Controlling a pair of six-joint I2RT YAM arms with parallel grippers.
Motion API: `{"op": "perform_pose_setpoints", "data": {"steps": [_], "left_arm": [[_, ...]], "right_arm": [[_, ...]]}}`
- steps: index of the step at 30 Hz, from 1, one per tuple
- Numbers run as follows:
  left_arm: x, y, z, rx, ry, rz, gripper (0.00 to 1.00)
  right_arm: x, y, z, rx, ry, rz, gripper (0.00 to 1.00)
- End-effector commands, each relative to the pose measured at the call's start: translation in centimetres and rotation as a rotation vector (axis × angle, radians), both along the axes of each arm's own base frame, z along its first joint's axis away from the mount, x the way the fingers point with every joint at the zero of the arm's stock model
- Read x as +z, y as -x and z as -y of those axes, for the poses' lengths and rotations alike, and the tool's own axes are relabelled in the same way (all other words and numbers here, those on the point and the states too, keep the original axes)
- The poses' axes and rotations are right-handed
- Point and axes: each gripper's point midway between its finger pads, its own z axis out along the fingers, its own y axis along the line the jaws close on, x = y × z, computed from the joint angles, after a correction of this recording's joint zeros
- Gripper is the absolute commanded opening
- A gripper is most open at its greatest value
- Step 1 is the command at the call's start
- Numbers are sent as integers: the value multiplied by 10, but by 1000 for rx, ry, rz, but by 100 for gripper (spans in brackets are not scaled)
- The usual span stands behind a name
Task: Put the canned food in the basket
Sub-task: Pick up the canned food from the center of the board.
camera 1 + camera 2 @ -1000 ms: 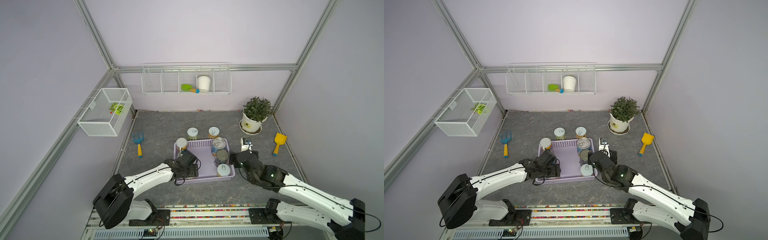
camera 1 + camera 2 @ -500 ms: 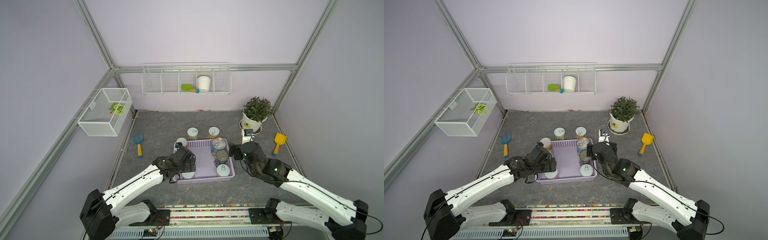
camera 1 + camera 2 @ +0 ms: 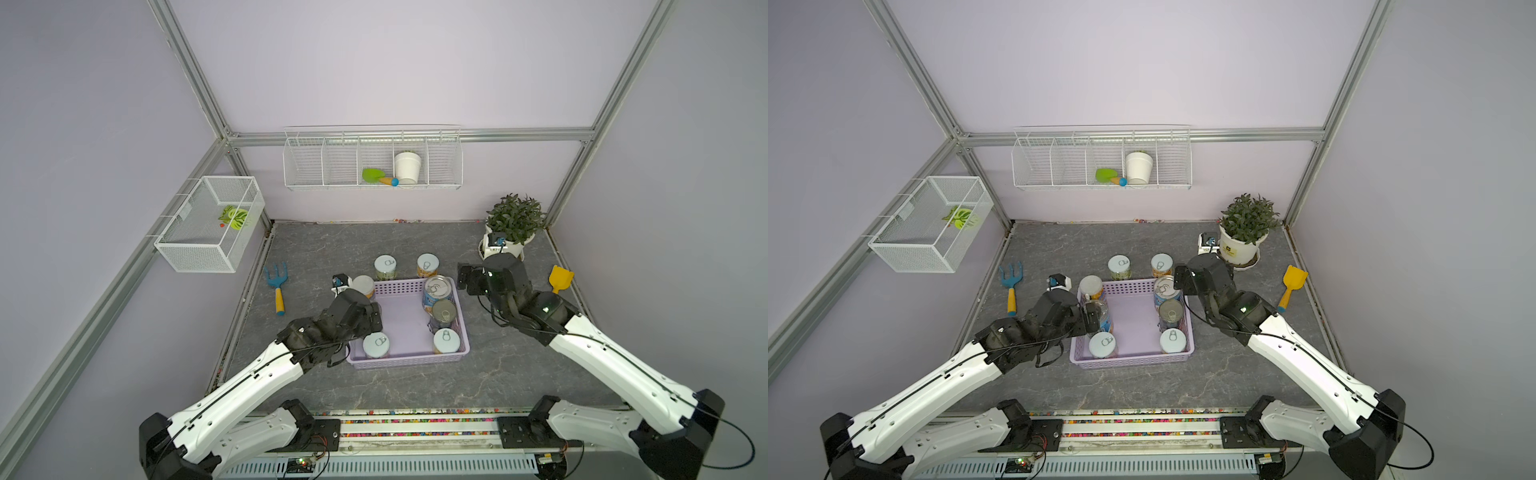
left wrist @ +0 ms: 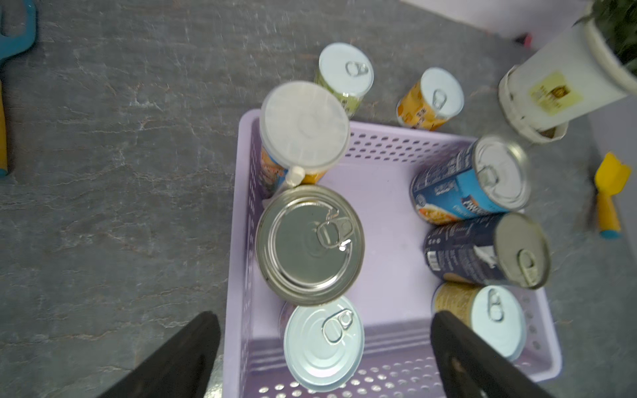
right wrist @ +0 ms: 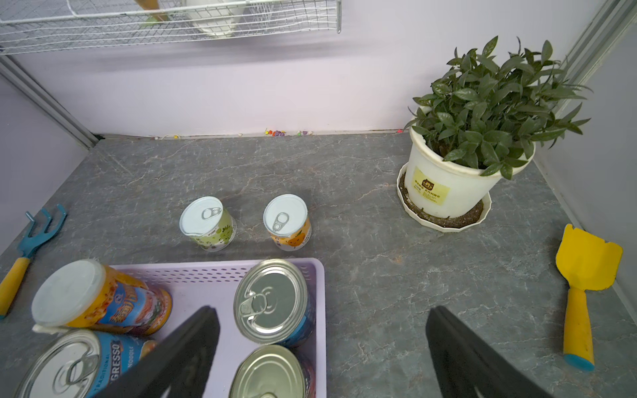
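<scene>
The lilac basket [image 3: 409, 360] sits mid-table and holds several cans. Two silver-topped blue ones [image 3: 438, 286] stand along its right side, with a white-topped one [image 3: 446, 340] in front of them. At the left are a white-topped can [image 3: 376, 345], a silver-topped can [image 3: 1097, 311] and a plastic-lidded can [image 3: 363, 286]. A green-label can [image 3: 385, 266] and a yellow-label can [image 3: 428, 264] stand on the table behind the basket. My left gripper [image 4: 325, 348] hangs open over the basket's left side, above the white-topped can [image 4: 324, 344]. My right gripper [image 5: 324, 348] is open above the basket's far right corner.
A potted plant [image 3: 513, 226] stands at the back right, with a yellow shovel [image 3: 559, 279] near the right wall. A blue rake [image 3: 276, 286] lies left of the basket. Wire baskets [image 3: 210, 224] hang on the walls, and one [image 3: 311, 166] holds a white flowerpot [image 3: 407, 166].
My left gripper opened and drew back, uncovering the white-topped can in the basket's near left corner. My right gripper moved farther back along the basket's right side.
</scene>
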Motion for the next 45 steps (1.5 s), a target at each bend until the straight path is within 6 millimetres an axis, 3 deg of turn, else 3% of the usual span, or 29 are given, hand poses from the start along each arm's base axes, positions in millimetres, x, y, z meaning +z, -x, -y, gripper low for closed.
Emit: {"op": "perform_pose_setpoints", "data": {"steps": [1,5,11,18,23,31,36,45], "left_arm": [[3,-13,-18,103,69,58,100],[2,-19,-49,205,141,104,100],[0,-27,-80,299,125,121,100],[-6,-46,-103,388,114,123,100],[-11,-61,-109,414,107,127,100],[-29,-68,-107,413,96,74,100],[-30,-69,-107,412,93,68,100],[-30,-67,-107,414,97,69,100]], "right_arm": [[3,-14,-6,32,1,-16,98],[0,-41,-10,26,2,-49,98],[-14,-87,-19,23,-4,-109,98],[-36,-144,-33,9,36,-200,98],[-69,-174,-54,45,56,-282,98],[-103,-190,-69,73,53,-341,98],[-126,-194,-75,87,67,-405,98],[-142,-192,-86,125,47,-457,98]]}}
